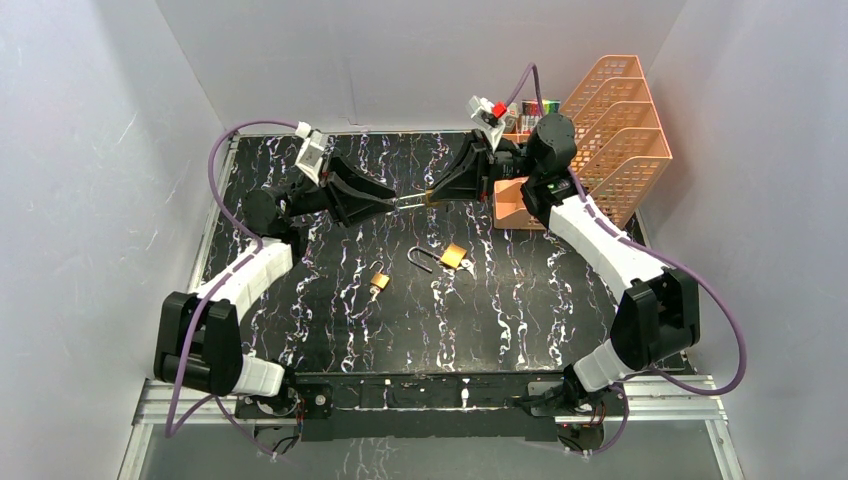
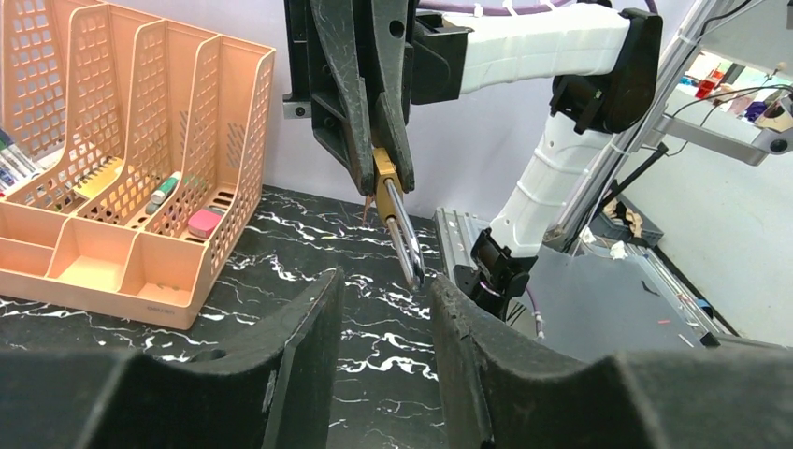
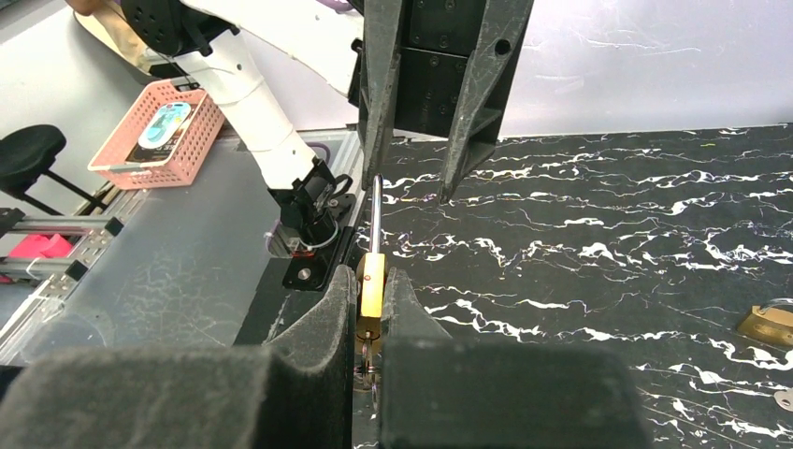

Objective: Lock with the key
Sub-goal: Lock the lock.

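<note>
My right gripper (image 1: 432,196) (image 3: 371,276) is shut on a brass padlock (image 3: 372,285) (image 2: 384,173), held above the far middle of the table. Its silver shackle (image 3: 375,210) (image 2: 404,238) points straight at my left gripper (image 1: 396,203) (image 2: 383,281). A key ring hangs under the lock body, between my right fingers (image 3: 327,309). The left jaws stand partly open with a small gap. The shackle's tip sits at the mouth of that gap, close against one left fingertip (image 2: 444,290), and is not clamped.
A second brass padlock (image 1: 452,256) with open shackle and keys lies mid-table, also visible in the right wrist view (image 3: 771,323). A smaller padlock (image 1: 379,281) lies to its left. An orange desk organiser (image 1: 610,140) (image 2: 131,168) stands at the back right.
</note>
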Action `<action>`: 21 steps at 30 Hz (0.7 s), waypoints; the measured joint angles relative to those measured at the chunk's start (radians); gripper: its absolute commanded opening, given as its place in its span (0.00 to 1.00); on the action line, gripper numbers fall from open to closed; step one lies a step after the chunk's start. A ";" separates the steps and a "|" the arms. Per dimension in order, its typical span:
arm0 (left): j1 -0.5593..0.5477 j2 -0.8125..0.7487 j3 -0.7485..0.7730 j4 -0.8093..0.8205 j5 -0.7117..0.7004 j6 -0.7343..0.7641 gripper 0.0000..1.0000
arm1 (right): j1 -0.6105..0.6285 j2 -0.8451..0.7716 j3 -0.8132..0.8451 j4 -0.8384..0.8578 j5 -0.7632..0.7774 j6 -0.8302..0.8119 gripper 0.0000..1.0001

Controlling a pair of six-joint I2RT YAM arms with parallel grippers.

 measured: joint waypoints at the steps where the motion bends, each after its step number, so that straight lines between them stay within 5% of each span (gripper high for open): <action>1: 0.000 0.003 0.002 0.000 0.001 -0.002 0.41 | 0.000 0.000 0.001 0.002 -0.001 0.003 0.00; 6: 0.000 0.027 0.014 0.000 0.002 -0.009 0.44 | 0.000 0.015 0.014 0.013 -0.004 0.017 0.00; 11: 0.000 0.040 0.014 -0.001 0.002 -0.014 0.35 | 0.001 0.038 0.018 0.021 -0.005 0.023 0.00; 13: 0.000 0.044 0.014 0.000 0.002 -0.014 0.28 | 0.005 0.045 0.020 0.023 -0.004 0.024 0.00; 16: -0.001 0.049 0.015 0.000 0.005 -0.015 0.01 | 0.008 0.052 0.025 0.024 -0.004 0.025 0.00; 21: -0.002 0.053 0.022 0.004 0.026 -0.020 0.00 | 0.005 0.062 0.035 0.025 0.014 0.025 0.00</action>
